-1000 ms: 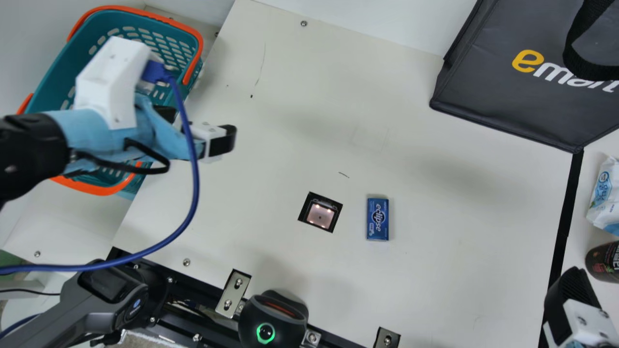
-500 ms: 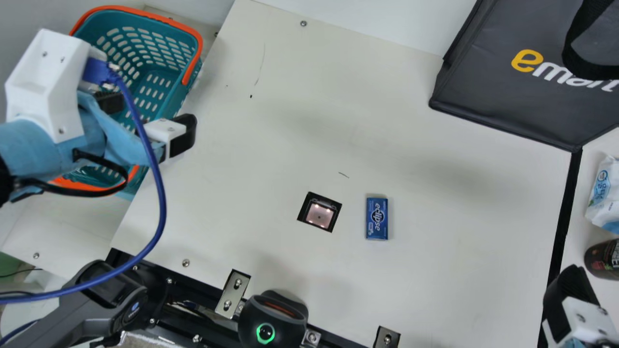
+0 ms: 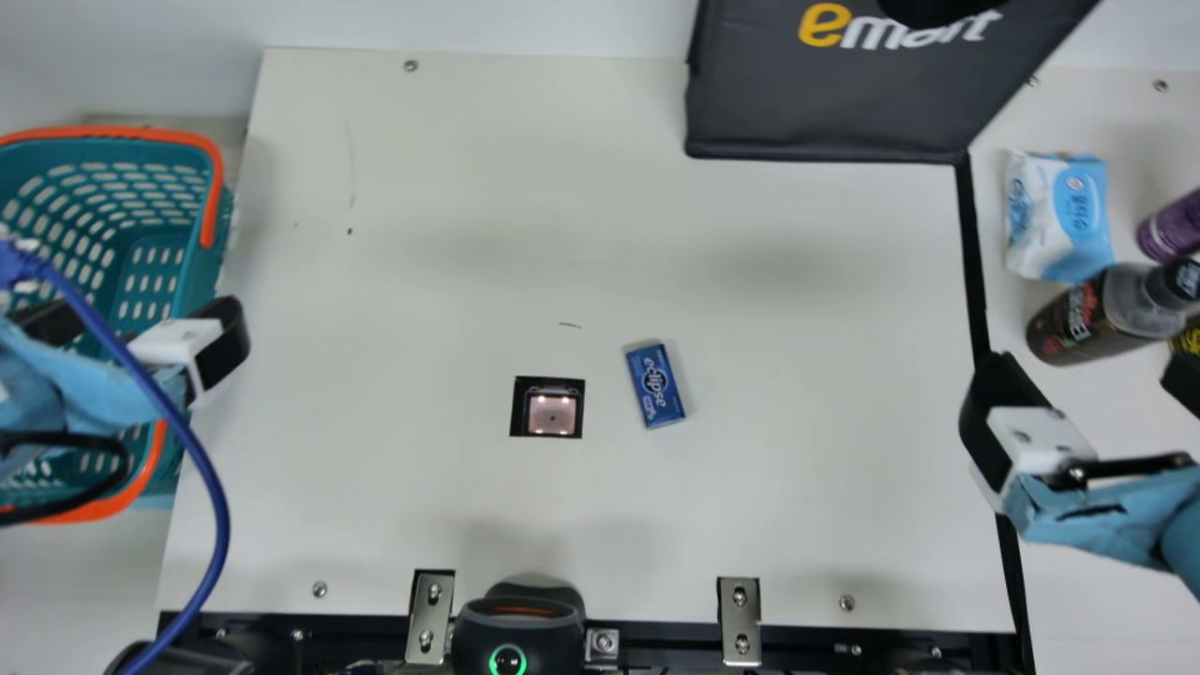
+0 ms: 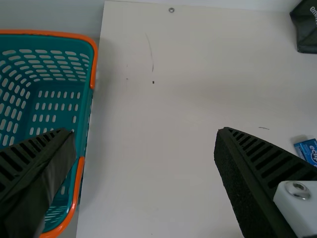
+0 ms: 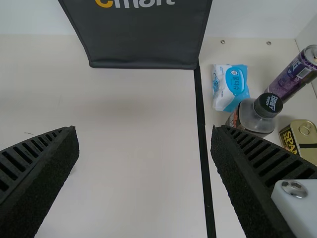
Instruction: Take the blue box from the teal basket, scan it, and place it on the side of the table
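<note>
Near the centre of the main view, the small blue rectangular box [image 3: 657,398] reads "eclipse" in white. At the top of that view, right of centre, "emart" stands on the black fabric bag [image 3: 787,117], its "e" yellow, the rest white. At the right wrist view's right edge, the gold and dark metal tin [image 5: 308,141] reads "SPAM". Print on the light-blue and white soft pack [image 3: 1057,217], upper right in the main view, is too small to read.

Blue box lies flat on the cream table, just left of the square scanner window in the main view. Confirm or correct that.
Wrong side: the main view shows the blue box flat on the cream table, just right of the square scanner window.
</note>
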Tool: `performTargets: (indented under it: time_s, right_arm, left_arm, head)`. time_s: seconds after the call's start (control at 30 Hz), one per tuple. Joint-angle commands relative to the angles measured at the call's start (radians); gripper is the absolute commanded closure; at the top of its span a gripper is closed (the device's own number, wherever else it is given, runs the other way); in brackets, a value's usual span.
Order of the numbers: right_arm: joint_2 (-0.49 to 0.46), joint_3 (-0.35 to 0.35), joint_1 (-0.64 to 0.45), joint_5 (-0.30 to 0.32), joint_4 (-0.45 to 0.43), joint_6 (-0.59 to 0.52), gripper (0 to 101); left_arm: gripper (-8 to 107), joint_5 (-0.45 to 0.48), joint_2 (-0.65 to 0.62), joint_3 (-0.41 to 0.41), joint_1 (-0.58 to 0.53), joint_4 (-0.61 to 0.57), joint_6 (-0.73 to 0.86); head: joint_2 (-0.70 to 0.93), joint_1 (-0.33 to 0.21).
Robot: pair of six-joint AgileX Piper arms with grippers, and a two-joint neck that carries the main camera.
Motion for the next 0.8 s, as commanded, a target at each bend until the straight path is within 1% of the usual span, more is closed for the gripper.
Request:
performTargets:
  time_s: [0.0,0.13,0.27,0.77]
  right_arm:
    - [0.0,0.0,0.0,0.0,0.0,0.0,6]
    - [0.012,-0.004,0.014,0.001,0.0,-0.002,6]
    - [0.043,-0.004,0.048,0.0,0.01,-0.016,6]
    - [0.2,0.012,0.212,0.005,0.106,-0.137,6]
  left_arm:
    - [9,0.0,0.0,0.0,0.0,0.0,0.0]
    - [9,0.0,0.0,0.0,0.0,0.0,0.0]
    - [9,0.0,0.0,0.0,0.0,0.0,0.0]
    - [9,0.0,0.0,0.0,0.0,0.0,0.0]
  head:
    - [0.0,-0.029]
    - [0.0,-0.029]
    - [0.0,-0.029]
    - [0.0,-0.029]
